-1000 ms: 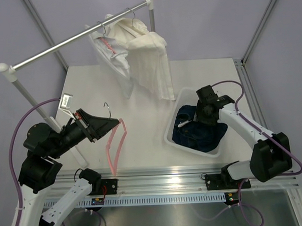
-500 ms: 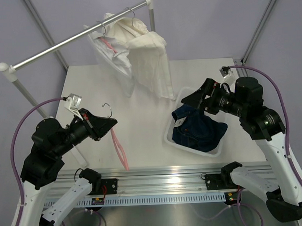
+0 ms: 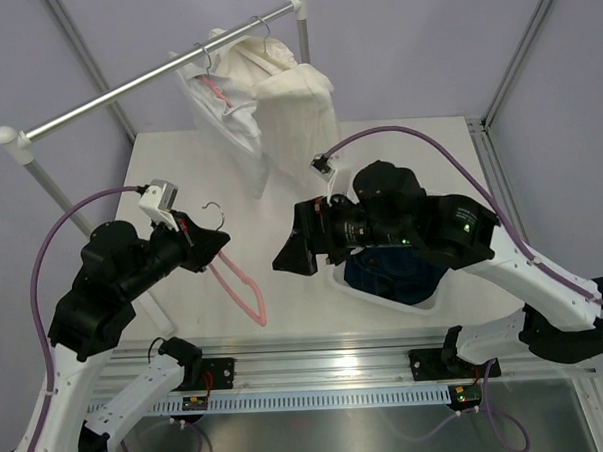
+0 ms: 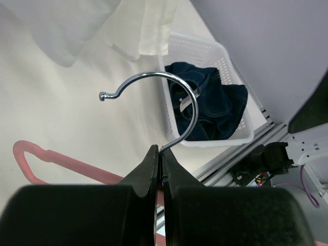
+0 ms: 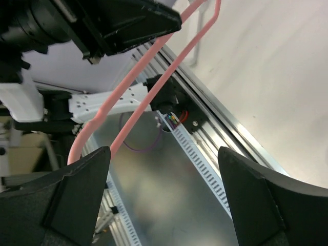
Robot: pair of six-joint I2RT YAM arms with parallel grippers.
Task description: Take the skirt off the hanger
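Left gripper (image 4: 159, 160) is pinching the wire neck of the hanger (image 4: 169, 97), fingers pressed together on it just under the chrome hook. The pink plastic frame (image 3: 242, 289) is hanging below the jaws, tilted, bare, with no garment on it. Right gripper (image 5: 164, 154) is hovering with fingers spread wide and holding nothing; the pink frame is passing just ahead of its left finger (image 5: 77, 205), contact unclear. The skirt (image 4: 210, 107) is dark blue denim with a small tag showing, lying crumpled inside the white slotted basket (image 4: 205, 51). It is off the hanger, well apart from the left gripper. In the top view it is sitting right of and beneath the right arm, partly hidden by it.
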